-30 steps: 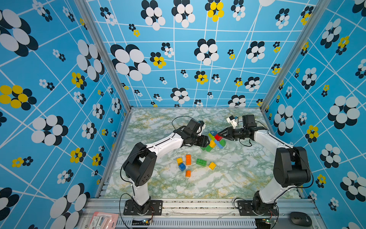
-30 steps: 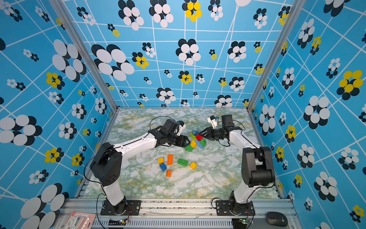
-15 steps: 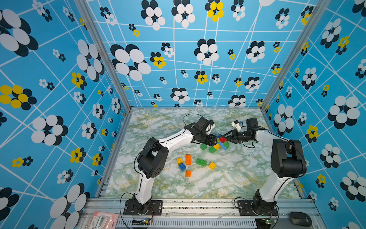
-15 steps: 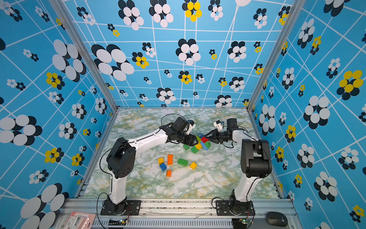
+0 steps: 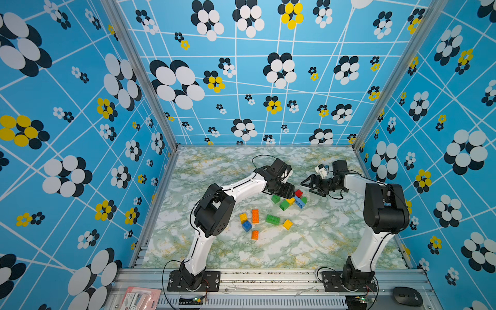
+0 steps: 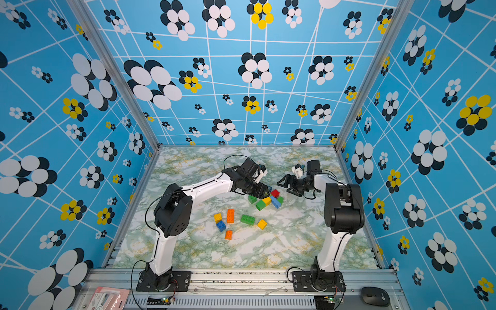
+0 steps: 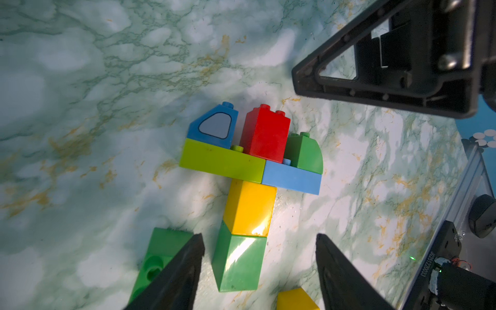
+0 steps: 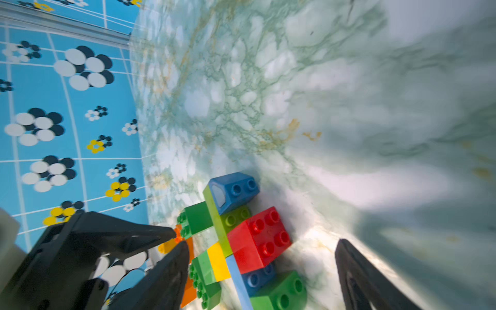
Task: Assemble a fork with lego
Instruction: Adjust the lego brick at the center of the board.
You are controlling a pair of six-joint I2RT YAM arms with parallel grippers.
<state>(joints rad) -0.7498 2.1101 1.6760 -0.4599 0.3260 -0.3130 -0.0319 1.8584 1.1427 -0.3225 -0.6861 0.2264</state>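
The lego fork [image 5: 292, 200] lies flat on the marble table [image 5: 308, 241]. A green brick [image 7: 237, 264] and a yellow brick [image 7: 249, 208] form its handle. A lime bar [image 7: 220, 161] and a light blue bar [image 7: 292, 178] form the crosspiece, with blue, red [image 7: 264, 134] and green prongs. My left gripper [image 7: 259, 237] is open and straddles the green handle brick, with a gap on each side. My right gripper [image 8: 262, 243] is open, its fingers wide on either side of the red prong [image 8: 259, 239] and clear of it. Both top views show the two grippers [image 5: 291, 192] [image 6: 283, 186] facing each other over the fork.
Loose lego lies nearer the front: an orange oblong [image 5: 255, 216], yellow [image 5: 243, 217], blue [image 5: 246, 226], a small orange [image 5: 254, 234], a green oblong [image 5: 272, 219] and another yellow [image 5: 287, 224]. A single green brick [image 7: 161, 257] sits beside my left finger. Patterned walls enclose the table.
My right gripper has opened and let go of the fork's prong end, drawing back slightly to the right. The fork has come down onto the table. The left arm has swung toward it.
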